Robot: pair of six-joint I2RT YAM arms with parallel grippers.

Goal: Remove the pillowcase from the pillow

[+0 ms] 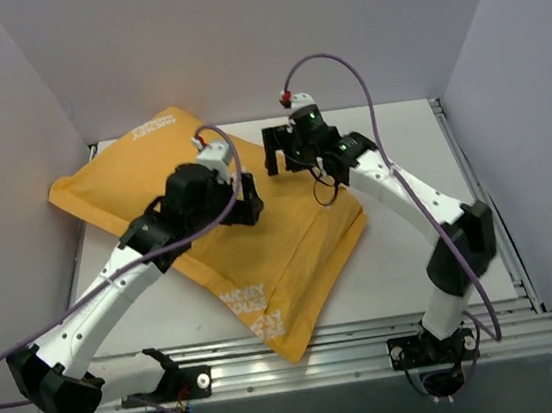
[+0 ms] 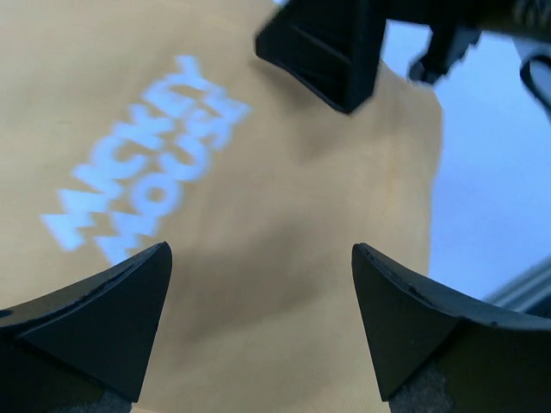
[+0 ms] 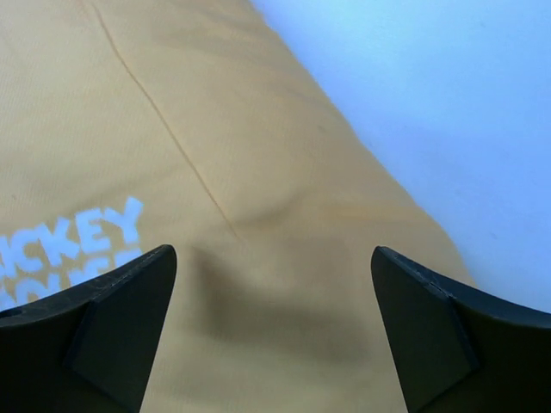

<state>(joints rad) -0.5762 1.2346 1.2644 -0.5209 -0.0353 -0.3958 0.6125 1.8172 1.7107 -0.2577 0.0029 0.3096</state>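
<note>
**Caution: Deep Pinch**

Left and right jaws stand spread, empty. The pillowcase (image 1: 282, 256) lies directly beneath both, on the surface (image 1: 411, 240). Pinching too deep, we would catch the hidden pillow too, so nothing separates.

Lower left of frame: the left arm (image 1: 106, 298) extends from its base toward centre, elbow bent. The left gripper (image 1: 243, 202) has jaws spread wide. Right side: the right arm (image 1: 429, 218) arches to upper centre. The right gripper (image 1: 285, 155) points down, jaws wide apart.
</note>
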